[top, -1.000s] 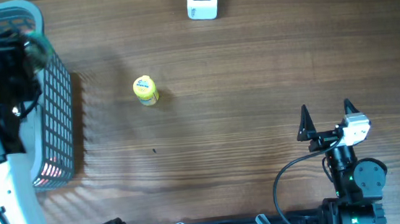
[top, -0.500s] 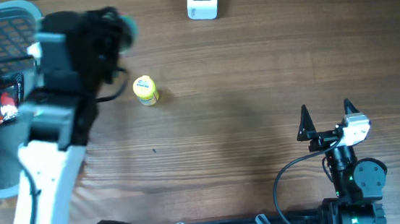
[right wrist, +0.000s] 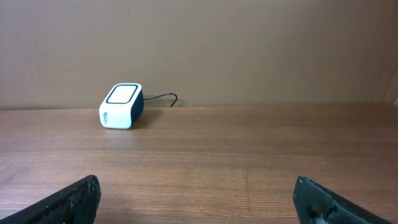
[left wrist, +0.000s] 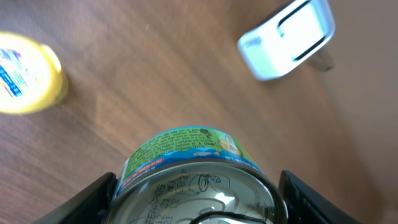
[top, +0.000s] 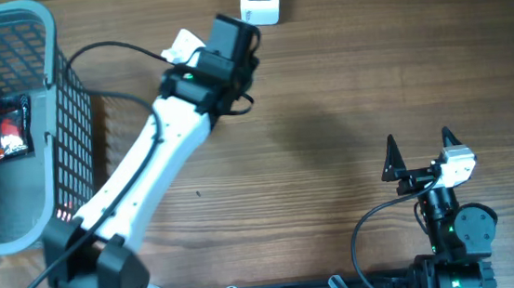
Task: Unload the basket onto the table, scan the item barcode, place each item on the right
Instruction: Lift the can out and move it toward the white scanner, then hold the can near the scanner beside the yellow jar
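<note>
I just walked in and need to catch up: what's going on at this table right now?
The left gripper holds a green-labelled can over the wooden table, close to the white scanner at the far edge. A yellow container lies on the wood nearby. The right gripper sits open and idle on its own side. A dark packet lies in the grey basket.

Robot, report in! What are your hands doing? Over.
Left gripper shut on can, close to scanner. Right gripper open, empty. Yellow bottle off to side, path clear.

Brown wood-grain table [top: 326, 82], plain tan wall [right wrist: 249, 43] behind its far edge, soft even light
</note>
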Tool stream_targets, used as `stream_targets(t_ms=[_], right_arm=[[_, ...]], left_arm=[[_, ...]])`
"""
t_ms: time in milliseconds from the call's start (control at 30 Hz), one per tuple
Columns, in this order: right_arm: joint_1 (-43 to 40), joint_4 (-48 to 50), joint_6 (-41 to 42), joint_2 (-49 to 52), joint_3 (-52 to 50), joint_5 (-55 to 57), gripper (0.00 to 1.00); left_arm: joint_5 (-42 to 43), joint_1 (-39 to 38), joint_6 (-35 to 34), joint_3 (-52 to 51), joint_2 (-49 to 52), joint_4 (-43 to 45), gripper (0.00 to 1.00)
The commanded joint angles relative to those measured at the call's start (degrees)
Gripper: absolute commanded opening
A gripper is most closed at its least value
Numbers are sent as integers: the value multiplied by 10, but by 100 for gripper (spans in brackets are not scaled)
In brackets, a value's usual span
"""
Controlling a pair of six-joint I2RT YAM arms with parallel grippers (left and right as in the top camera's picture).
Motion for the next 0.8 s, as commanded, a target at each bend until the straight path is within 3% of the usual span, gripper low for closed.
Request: stream_targets(t_ms=[0, 200, 767], right_arm=[[-3, 2, 7, -5, -1, 5, 100], [-3, 2, 7, -5, -1, 5, 100], [-3, 2, 7, -5, -1, 5, 100]], left_arm=[[-12, -24, 0, 11, 32, -21, 58], [3, -48, -30, 10, 91, -73, 60], [25, -51, -32, 10, 201, -54, 57]])
